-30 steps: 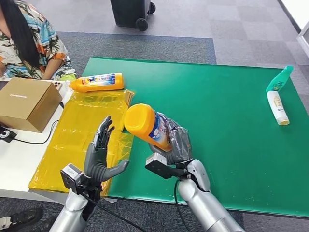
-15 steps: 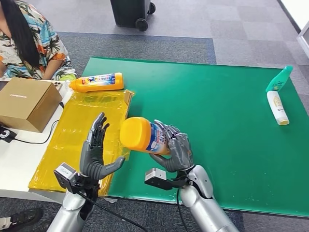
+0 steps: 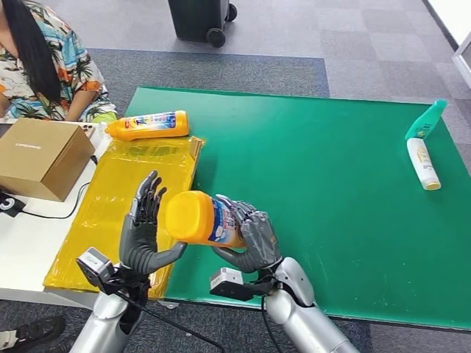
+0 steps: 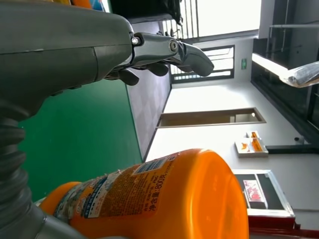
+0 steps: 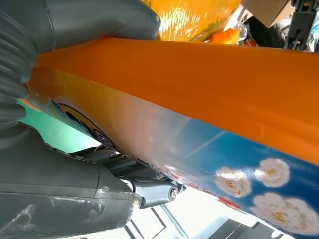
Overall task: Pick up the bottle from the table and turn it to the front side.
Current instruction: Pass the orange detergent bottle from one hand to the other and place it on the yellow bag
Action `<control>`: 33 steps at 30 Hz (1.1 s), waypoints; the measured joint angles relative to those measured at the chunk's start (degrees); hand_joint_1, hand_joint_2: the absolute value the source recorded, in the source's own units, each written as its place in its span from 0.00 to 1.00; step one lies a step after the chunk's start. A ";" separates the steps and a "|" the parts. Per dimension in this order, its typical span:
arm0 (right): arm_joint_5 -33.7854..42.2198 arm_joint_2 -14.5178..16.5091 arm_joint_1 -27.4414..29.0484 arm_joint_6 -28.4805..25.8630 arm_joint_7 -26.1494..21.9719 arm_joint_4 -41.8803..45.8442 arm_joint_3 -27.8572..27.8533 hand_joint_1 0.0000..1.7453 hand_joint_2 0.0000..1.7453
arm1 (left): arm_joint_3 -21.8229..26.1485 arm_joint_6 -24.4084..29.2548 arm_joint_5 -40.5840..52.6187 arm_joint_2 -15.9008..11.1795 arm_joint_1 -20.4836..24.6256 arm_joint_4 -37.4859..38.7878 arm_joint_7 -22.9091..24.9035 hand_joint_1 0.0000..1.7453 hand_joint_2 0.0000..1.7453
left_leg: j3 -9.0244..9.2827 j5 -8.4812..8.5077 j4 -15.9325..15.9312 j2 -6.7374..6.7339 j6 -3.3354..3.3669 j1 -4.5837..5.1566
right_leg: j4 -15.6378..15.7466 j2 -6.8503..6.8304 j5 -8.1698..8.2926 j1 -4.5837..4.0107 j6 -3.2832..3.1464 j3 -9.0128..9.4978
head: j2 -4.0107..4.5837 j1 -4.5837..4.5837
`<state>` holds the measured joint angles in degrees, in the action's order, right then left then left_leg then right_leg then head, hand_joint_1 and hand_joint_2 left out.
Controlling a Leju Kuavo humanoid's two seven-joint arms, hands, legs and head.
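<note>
My right hand [image 3: 252,239] grips an orange bottle [image 3: 201,218] with a blue and white label, held off the table and lying roughly level, its flat base pointing toward my left hand. In the right wrist view the bottle [image 5: 195,99] fills the frame between thumb and fingers. My left hand [image 3: 143,232] is raised beside the bottle's base with its fingers spread and holds nothing; the base is close to its palm. The left wrist view shows the bottle [image 4: 158,199] close to the spread fingers [image 4: 173,52].
A second orange bottle [image 3: 149,125] lies at the far left of the green mat [image 3: 333,184]. A yellow plastic sheet [image 3: 116,198] lies under my left hand. A cardboard box [image 3: 39,156] and a seated person [image 3: 44,66] are at the left. Two bottles [image 3: 425,143] lie far right.
My right hand has carried the bottle left and lower, levelling it, so its base now nearly meets my left palm. The left hand has stayed raised and spread, shifting slightly left.
</note>
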<state>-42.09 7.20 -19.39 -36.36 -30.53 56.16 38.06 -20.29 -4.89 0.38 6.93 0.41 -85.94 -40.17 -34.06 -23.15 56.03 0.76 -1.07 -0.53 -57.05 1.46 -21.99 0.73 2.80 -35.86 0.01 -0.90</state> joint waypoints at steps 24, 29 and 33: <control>5.52 -4.41 -2.91 2.70 -4.04 2.09 8.89 1.00 1.00 | 0.11 -18.75 -8.36 0.08 0.50 5.09 -0.03 0.00 1.00 | 0.00 0.00 0.00 -0.01 0.00 0.00 | 0.00 0.01 0.00 0.00 0.00 -0.05 | 0.01 -0.01; 5.53 -4.78 -3.54 3.08 -4.08 2.05 10.20 1.00 1.00 | -0.12 -22.40 -9.97 0.04 0.82 6.18 -0.06 0.00 1.00 | -0.01 0.00 0.00 -0.02 0.00 0.00 | 0.00 0.01 0.00 0.00 -0.01 -0.06 | 0.00 0.00; 4.77 -5.21 -3.80 4.36 -2.90 1.97 10.58 1.00 1.00 | -0.25 -22.75 -9.71 0.02 1.01 6.76 -0.07 0.00 1.00 | -0.01 0.00 0.00 -0.02 0.00 0.00 | 0.00 0.01 0.00 0.00 -0.01 -0.06 | 0.01 0.00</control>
<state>-37.32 1.99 -23.20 -32.00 -33.43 58.13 48.63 -20.54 -27.64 -9.33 6.95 1.41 -79.18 -40.24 -34.07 -23.15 56.03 0.74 -1.08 -0.53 -57.05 1.48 -21.99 0.73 2.79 -35.92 0.02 -0.90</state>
